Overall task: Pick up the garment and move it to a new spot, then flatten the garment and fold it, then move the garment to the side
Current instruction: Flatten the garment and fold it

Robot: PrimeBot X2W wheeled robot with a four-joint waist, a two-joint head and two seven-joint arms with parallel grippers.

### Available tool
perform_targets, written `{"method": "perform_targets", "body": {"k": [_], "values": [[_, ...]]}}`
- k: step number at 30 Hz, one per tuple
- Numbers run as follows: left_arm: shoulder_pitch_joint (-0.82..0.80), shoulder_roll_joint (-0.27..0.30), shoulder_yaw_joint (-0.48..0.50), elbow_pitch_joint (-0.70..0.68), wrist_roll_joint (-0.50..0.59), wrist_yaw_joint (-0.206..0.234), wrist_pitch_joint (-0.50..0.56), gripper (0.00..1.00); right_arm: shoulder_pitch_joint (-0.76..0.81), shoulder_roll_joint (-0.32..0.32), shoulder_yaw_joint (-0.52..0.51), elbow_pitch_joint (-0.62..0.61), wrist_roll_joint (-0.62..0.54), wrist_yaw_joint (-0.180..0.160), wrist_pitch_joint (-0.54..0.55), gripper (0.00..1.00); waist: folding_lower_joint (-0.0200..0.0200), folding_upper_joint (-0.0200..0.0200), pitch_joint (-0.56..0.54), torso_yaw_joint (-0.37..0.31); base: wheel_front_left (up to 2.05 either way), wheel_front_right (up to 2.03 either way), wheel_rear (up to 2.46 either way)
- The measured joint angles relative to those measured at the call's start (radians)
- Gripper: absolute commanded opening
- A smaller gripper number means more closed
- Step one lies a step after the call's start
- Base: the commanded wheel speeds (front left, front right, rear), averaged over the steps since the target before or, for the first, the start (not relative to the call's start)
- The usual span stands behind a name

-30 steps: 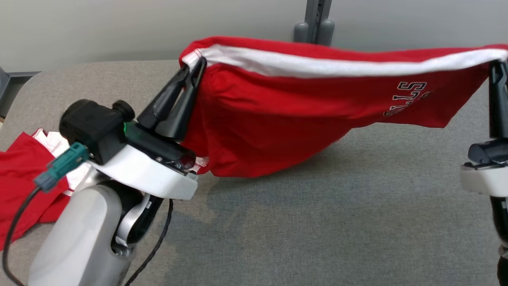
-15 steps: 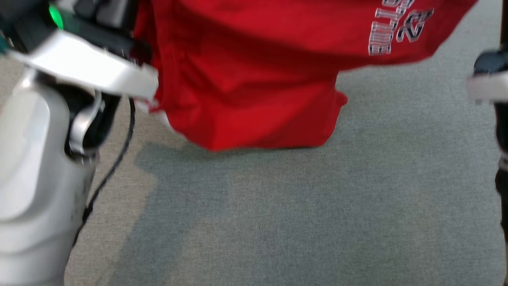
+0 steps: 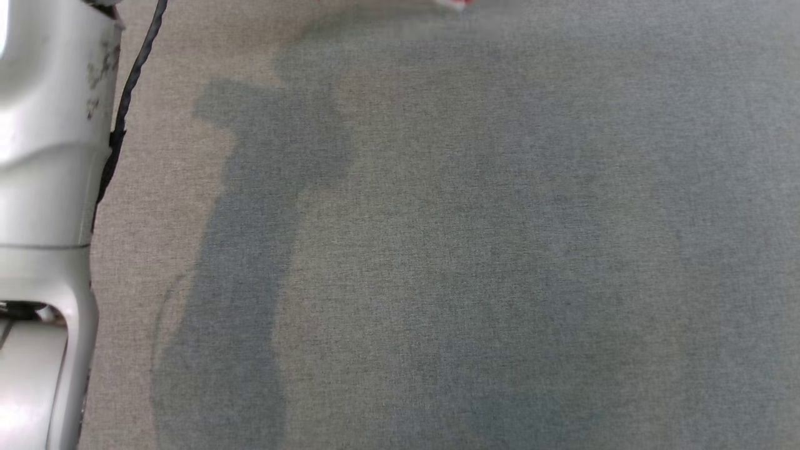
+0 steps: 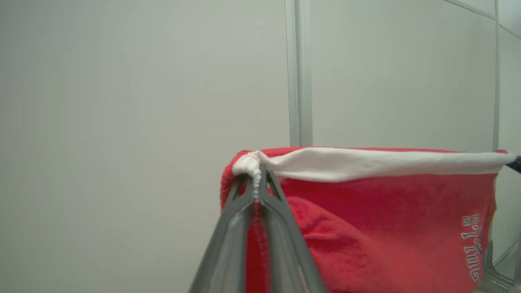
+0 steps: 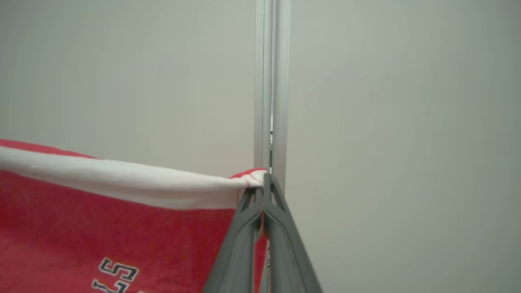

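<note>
Tilting down has put my view on the tabletop (image 3: 437, 250); left hand (image 4: 255, 179) and right hand (image 5: 264, 181) each grip the garment (image 4: 386, 228) by its band (image 4: 366, 165), so I'd lower it taut.

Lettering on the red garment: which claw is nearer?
Right. The right claw pinches the garment corner near the lettering; the left claw holds the opposite corner, far from it.

Red garment (image 4: 386, 236) with white band (image 4: 366, 165) and dark-outlined lettering (image 4: 474, 248), grey flecked surface (image 3: 437, 250), pale grey wall (image 4: 122, 101)
</note>
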Motion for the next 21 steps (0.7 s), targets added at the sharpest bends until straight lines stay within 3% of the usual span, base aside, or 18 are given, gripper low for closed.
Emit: {"method": "perform_targets", "body": {"k": [5, 11, 16, 21], "values": [[-0.024, -0.054, -0.021, 0.248, -0.006, -0.007, -0.020, 0.00, -0.057, 0.042, 0.021, 0.257, 0.011, 0.000, 0.003, 0.00, 0.0000, 0.0000, -0.004, 0.008, 0.00, 0.00, 0.00], [0.008, -0.097, -0.040, 0.446, -0.035, -0.020, -0.047, 0.00, -0.050, 0.072, 0.053, 0.455, 0.033, 0.000, -0.031, 0.00, 0.0000, 0.0000, -0.003, 0.016, 0.00, 0.00, 0.00], [0.075, -0.118, -0.055, 0.542, -0.072, -0.031, -0.065, 0.00, 0.041, 0.089, 0.082, 0.543, 0.081, 0.000, -0.063, 0.00, 0.0000, 0.0000, -0.006, 0.018, 0.00, 0.00, 0.00], [0.212, -0.121, -0.087, 0.551, -0.127, -0.035, -0.082, 0.00, 0.204, 0.105, 0.136, 0.534, 0.161, 0.000, -0.091, 0.00, 0.0000, 0.0000, -0.020, 0.016, 0.00, 0.00, 0.00]]}}
